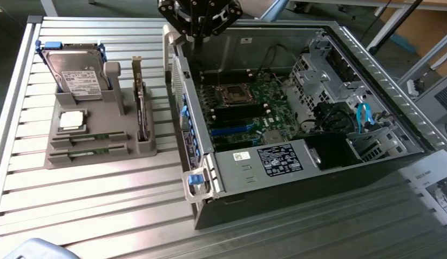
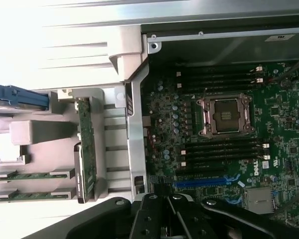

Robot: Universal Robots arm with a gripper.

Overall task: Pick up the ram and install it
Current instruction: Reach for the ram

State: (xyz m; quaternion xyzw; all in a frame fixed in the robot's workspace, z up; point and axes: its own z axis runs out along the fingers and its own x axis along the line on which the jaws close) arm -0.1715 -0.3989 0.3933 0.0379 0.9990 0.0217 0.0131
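Two ram sticks stand on their long edges, one beside the other, in the front slots of a grey holder, on the exterior view's left. My gripper hangs high over the far left wall of the open computer case, well apart from the sticks. Its fingers are shut with nothing between them. Inside the case lies the green motherboard, with black memory slots on either side of the open processor socket.
The holder also carries a hard drive, a square silver processor chip and an upright card with a metal bracket. The case's power supply lies along its near side; the drive cage and blue cable crowd its right side.
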